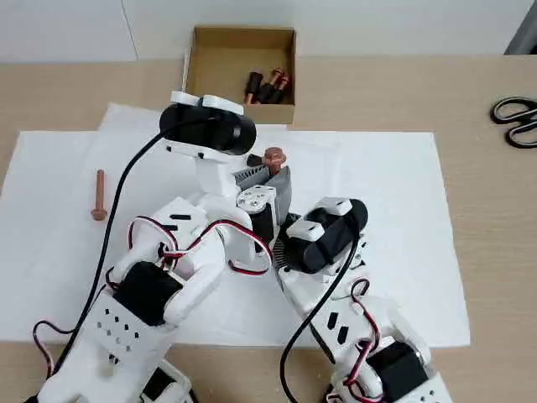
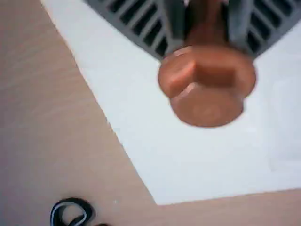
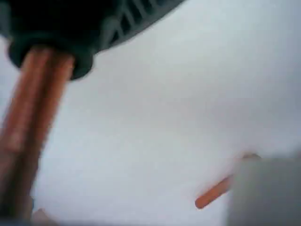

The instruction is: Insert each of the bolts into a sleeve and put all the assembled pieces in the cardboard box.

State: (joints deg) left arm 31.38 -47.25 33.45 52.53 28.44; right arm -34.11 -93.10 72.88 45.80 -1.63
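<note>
The bolt (image 1: 273,157) is clamped in your left gripper (image 1: 267,174) above the white paper (image 1: 403,210), just in front of the cardboard box (image 1: 201,59). In the left wrist view its flanged copper head (image 2: 207,84) faces the camera, and a ribbed grey finger (image 2: 131,19) presses on each side of the shaft. Your left arm reaches from the near left corner up to the middle of the sheet. Your right arm comes in from the near right, its wrist bent toward the left one so that the two meet. The right gripper (image 1: 281,206) sits under the left arm's wrist there, and you cannot tell whether it is closed. In the right wrist view a dark sleeve (image 3: 51,49) shows, blurred, with a copper shaft running out of it. A second bolt (image 1: 99,195) lies loose on the paper, well off to the left. Assembled pieces (image 1: 267,86) lie in the box's right corner.
</note>
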